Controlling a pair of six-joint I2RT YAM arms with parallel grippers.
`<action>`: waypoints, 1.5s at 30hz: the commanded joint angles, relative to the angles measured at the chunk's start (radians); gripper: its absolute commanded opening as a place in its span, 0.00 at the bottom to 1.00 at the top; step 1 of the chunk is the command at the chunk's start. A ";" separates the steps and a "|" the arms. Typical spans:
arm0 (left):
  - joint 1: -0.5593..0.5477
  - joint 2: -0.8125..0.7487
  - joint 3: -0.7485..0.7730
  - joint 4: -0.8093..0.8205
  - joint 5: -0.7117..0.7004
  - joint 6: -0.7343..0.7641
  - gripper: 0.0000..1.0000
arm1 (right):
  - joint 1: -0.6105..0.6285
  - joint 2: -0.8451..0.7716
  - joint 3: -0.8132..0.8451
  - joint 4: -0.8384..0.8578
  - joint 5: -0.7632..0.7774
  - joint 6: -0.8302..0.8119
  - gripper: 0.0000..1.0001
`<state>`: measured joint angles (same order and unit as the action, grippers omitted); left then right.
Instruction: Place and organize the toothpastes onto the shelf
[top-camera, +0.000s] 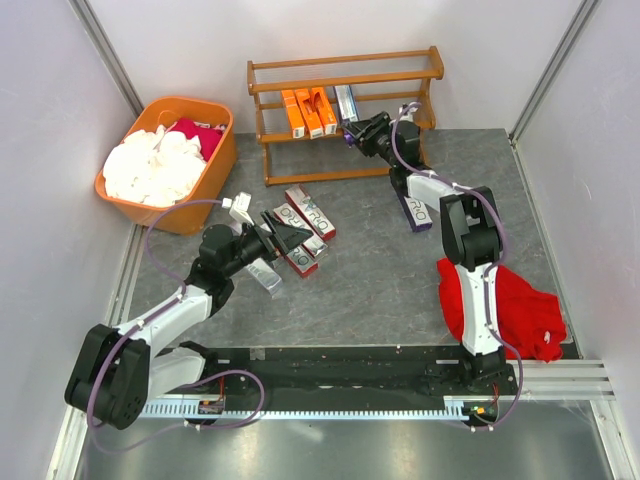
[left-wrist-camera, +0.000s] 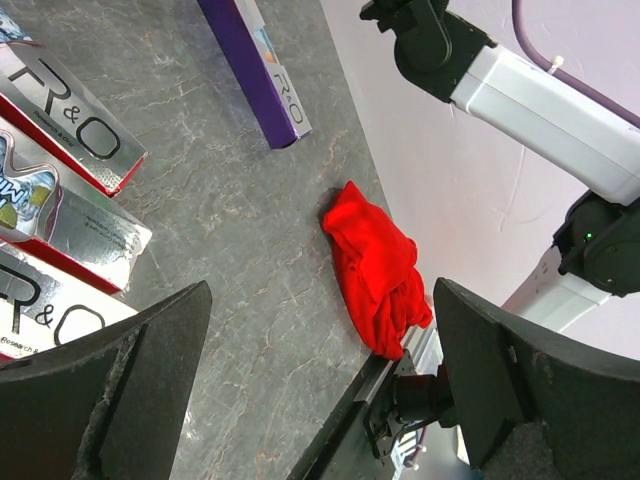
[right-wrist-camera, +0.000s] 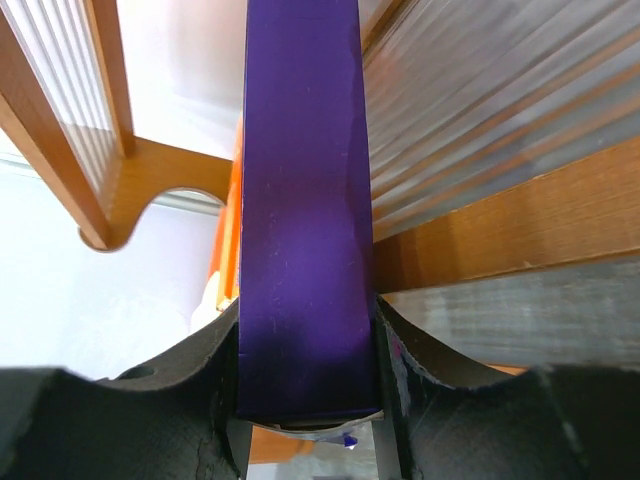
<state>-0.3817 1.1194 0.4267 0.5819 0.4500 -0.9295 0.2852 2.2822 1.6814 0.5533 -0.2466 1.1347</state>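
Purple carton (right-wrist-camera: 305, 200) sits pinched tight by the right gripper (top-camera: 351, 133) at the middle tier of the wooden shelf (top-camera: 345, 60), just beside three orange cartons (top-camera: 308, 112) lying there. In front of the shelf, the left gripper (top-camera: 288, 236) hangs with fingers spread wide by the red-and-silver cartons (top-camera: 310, 212) on the table (top-camera: 380, 280).

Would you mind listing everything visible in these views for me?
shelf: one, orange-brown wood, table's back
orange cartons: three, shelf's middle tier
held purple carton: one, at the shelf
loose purple carton: one, flat on table, right
red-and-silver cartons: several, flat on table, left
tub: one, orange, back left, holding cloths
red cloth: one, near right
left claw: open, over the red-and-silver cartons
right claw: shut on the held purple carton
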 joint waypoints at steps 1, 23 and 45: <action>-0.002 0.006 0.009 0.050 0.009 -0.006 1.00 | 0.003 0.054 0.080 0.054 0.004 0.085 0.49; -0.002 0.034 0.007 0.070 0.041 -0.014 1.00 | 0.026 -0.026 0.014 -0.029 -0.003 0.100 0.91; -0.002 0.053 0.007 0.081 0.052 -0.014 1.00 | 0.026 -0.185 -0.167 0.056 -0.045 0.115 0.91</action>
<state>-0.3820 1.1622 0.4267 0.6090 0.4824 -0.9302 0.3077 2.1841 1.5417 0.5251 -0.2741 1.2377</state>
